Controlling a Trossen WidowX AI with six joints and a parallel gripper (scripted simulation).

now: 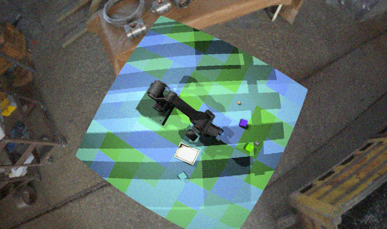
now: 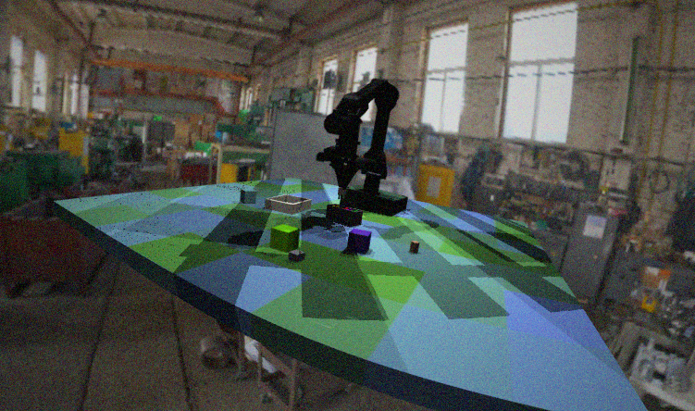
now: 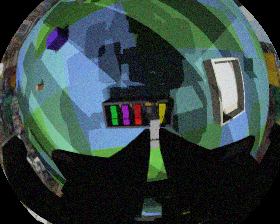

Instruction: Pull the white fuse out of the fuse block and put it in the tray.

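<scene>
My gripper is shut on the white fuse, a small pale upright piece between the fingertips. In the exterior view the gripper hangs a short way above the dark fuse block. The block holds green, magenta, red and yellow fuses in a row. In the wrist view the white fuse sits just below the gap between the red and yellow fuses. The tray, a shallow white-floored rectangle, lies beside the block, to the right in the wrist view. The arm hides the block in the top view.
A green cube, a purple cube, a small grey cube and a small orange cylinder lie beyond the block. A teal cube lies past the tray.
</scene>
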